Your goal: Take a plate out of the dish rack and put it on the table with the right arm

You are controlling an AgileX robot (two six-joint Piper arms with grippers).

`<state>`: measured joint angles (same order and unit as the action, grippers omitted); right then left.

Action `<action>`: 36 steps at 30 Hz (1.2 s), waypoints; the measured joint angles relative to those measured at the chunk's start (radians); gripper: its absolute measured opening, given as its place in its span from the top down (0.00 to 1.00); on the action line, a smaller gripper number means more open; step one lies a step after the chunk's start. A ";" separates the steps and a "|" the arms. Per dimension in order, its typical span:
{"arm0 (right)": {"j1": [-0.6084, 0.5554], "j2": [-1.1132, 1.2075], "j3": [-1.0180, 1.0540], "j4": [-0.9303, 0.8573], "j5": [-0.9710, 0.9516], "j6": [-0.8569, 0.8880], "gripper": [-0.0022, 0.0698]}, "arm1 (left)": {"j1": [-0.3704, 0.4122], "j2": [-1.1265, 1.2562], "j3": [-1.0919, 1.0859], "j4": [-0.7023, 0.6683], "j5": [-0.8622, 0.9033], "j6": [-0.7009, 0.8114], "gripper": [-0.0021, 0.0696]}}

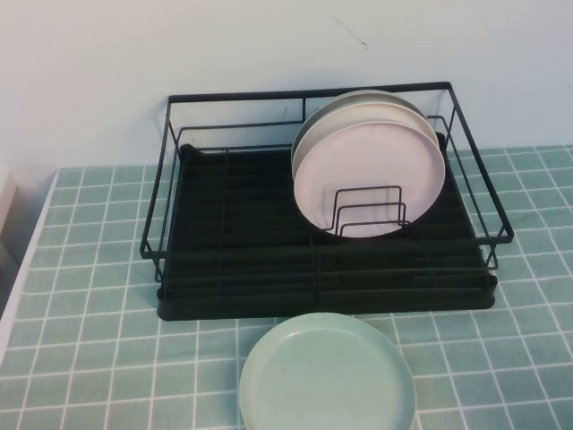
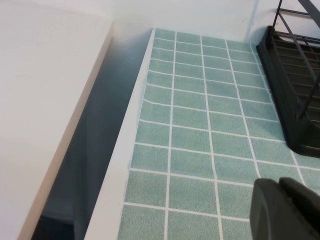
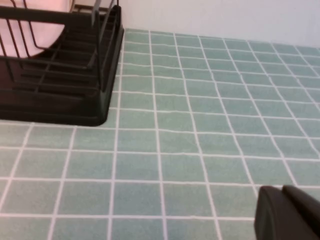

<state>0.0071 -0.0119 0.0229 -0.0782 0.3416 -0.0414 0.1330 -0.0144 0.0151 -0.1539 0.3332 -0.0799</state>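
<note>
Pale pink and matte, the round plate [image 1: 369, 175] with its low raised rim stands on edge in the right half of the black rectangular wire-frame dish rack [image 1: 224, 237], leaning back against the cream-white plates [image 1: 356, 109] stacked upright behind it, its lower edge caught among the small black wire dividers [image 1: 369, 211] that rise from the ribbed base tray. That rack sits toward the back of the table [image 1: 81, 296], a surface of small square pale teal-green tiles with white grout, close to the plain white wall [image 1: 179, 45]. Just in front of the rack, near the table's front edge, a round mint-green plate [image 1: 327, 376] lies flat on the tiles. From the high view neither arm reaches over the table. A dark corner of the left hand [image 2: 285, 210] shows only in its own wrist view, above bare tiles near the table's white left edge, with the rack's end well off to one side; I cannot tell whether it is spread or pressed together. The right hand [image 3: 287, 212] likewise shows as a black corner above open tiles beside the rack's right end, apart from the pink plate, and its state I cannot tell either.
</note>
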 joint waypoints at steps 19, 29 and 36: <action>0.000 0.000 0.004 0.809 -0.037 0.205 0.97 | 0.000 0.000 0.000 0.000 0.000 0.000 0.98; 0.000 0.000 0.004 0.855 -0.044 0.067 0.97 | 0.000 0.000 0.000 0.000 0.000 0.000 0.98; 0.000 0.000 0.004 0.848 -0.002 -0.118 0.97 | 0.000 0.000 0.000 0.000 0.000 0.000 0.98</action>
<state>0.0071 -0.0119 0.0271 0.7698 0.3398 -0.1591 0.1330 -0.0144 0.0151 -0.1539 0.3332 -0.0799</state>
